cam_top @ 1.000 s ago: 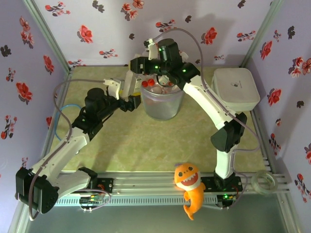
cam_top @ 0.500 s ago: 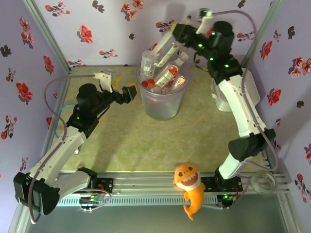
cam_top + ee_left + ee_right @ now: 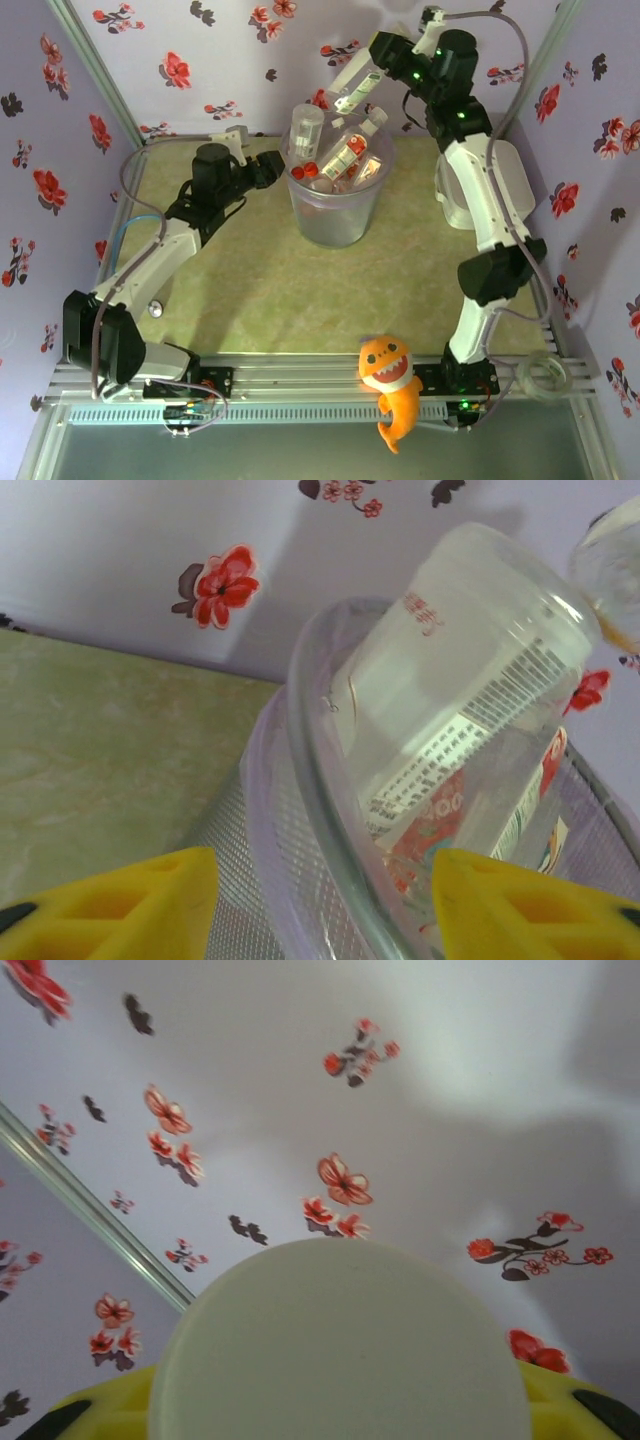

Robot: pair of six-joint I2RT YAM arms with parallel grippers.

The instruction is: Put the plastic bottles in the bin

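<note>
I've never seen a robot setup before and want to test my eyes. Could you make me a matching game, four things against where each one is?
Things:
1. bin
2. orange toy
3. white box
4. right gripper

Places:
A. on the near rail
B. raised high, shut on a bottle
C. in the middle, holding bottles
D. at the right side, partly behind the right arm

Pairs: 1-C; 2-A; 3-D; 4-B

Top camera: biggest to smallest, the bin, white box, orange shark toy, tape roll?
Bin, then white box; the right arm hides part of the box.
Then the orange shark toy.
Then the tape roll.
</note>
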